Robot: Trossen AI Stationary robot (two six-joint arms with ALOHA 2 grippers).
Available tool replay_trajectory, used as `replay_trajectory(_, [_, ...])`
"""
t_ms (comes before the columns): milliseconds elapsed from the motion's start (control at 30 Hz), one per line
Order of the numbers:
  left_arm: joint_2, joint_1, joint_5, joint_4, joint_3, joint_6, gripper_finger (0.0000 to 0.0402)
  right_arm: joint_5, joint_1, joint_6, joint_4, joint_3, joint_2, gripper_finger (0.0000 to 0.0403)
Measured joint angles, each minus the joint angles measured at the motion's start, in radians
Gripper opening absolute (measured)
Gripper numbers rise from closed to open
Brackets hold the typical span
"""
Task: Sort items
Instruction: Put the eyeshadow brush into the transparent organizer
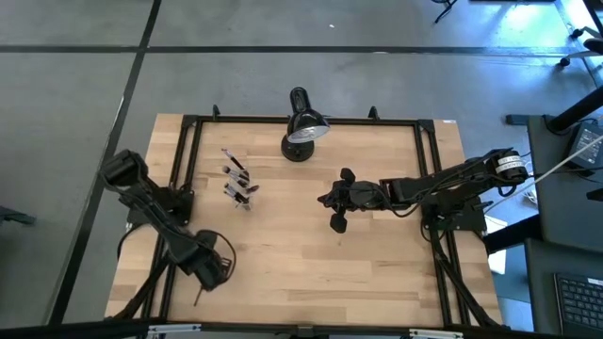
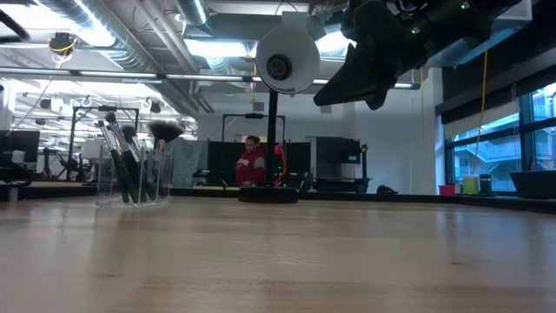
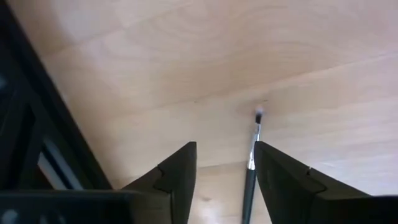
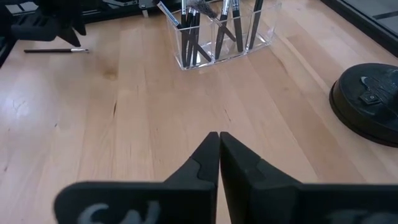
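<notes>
Though spread apart, left gripper (image 3: 224, 180) empty, one brush (image 3: 253, 163) lying between its fingers.

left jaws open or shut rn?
Open. The left gripper shows a clear gap between its jaws, with a brush lying flat on the table in that gap.

Brushes (image 4: 214, 28) stand in holder (image 4: 261, 37); one brush (image 3: 253, 163) lies on table (image 1: 311, 273).
</notes>
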Motion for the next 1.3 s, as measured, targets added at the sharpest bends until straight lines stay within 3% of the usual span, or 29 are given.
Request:
replay_trajectory(267, [0.002,0.029,-0.001,0.027,0.0,0.114,0.0164,0.0,0.0,0.003,-0.003,0.0,0.0,0.0014])
replay_trajectory(567, [0.027,0.024,-0.065,0.1,0.0,0.09,0.0147,0.0,0.0,0.011,-0.023,0.0,0.0,0.0014])
replay_trajectory(900, [0.115,0.027,0.001,0.133,0.009,0.17,0.0123,0.0,0.0,0.014,-0.023,0.0,0.0,0.0014])
replay_trajectory(1300, [0.096,0.027,0.028,0.127,0.001,0.234,0.0036,-0.008,0.0,0.014,-0.023,0.0,0.0,0.0014])
